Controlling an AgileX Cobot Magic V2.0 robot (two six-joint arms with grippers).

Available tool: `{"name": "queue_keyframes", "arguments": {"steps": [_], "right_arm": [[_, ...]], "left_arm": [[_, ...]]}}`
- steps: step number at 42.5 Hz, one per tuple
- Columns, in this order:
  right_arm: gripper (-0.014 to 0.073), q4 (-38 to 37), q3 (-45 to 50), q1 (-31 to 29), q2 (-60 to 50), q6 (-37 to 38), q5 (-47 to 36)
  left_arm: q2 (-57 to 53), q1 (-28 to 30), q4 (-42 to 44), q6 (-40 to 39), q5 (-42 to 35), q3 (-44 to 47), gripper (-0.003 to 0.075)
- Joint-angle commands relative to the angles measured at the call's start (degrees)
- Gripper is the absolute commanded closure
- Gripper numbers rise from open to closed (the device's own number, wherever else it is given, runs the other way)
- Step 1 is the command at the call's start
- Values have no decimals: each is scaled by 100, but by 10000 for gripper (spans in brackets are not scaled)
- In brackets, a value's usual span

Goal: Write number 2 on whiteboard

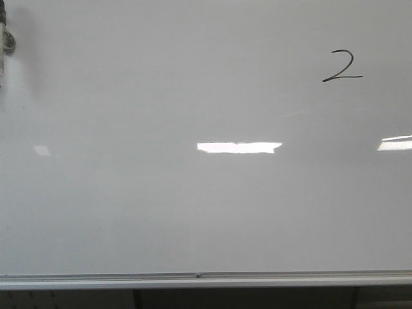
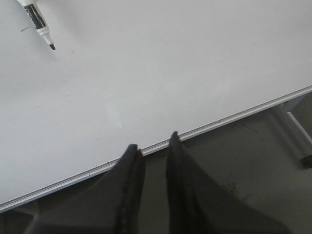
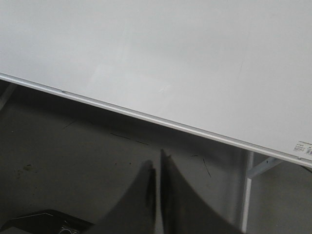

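The whiteboard [image 1: 161,212] fills nearly the whole front view, with its silver bottom rail [image 1: 206,280] along the near edge. A thin black number 2 [image 1: 342,66] is drawn at its upper right. An uncapped black-and-white marker [image 2: 38,23] lies on the board, free of both grippers; its end shows at the far left of the front view [image 1: 6,40]. My left gripper [image 2: 153,141] is slightly open and empty, at the rail. My right gripper [image 3: 157,161] is shut and empty, off the board below the rail. The board also shows in the right wrist view [image 3: 170,53].
Bright rectangular light reflections [image 1: 239,147] lie across the board's middle and right. Below the rail is a dark floor [image 3: 73,161] with a white stand leg [image 3: 246,195]. A dark object [image 3: 44,223] sits at the lower corner of the right wrist view.
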Motion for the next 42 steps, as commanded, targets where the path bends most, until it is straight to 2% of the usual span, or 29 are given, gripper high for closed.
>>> {"name": "queue_keyframes", "arguments": {"steps": [1,35,42], "right_arm": [[659,-163,-113,-28,58,-77,-300],[663,-177,-113,-28,58,-77,-293],[663,-177,-113,-22,58,-77,-294]], "left_arm": [[0,-55,11,135,-391,-158,738],[-58,-55,0,148,-470,-127,741],[-344,378,-267,222,-507,13,741]]}}
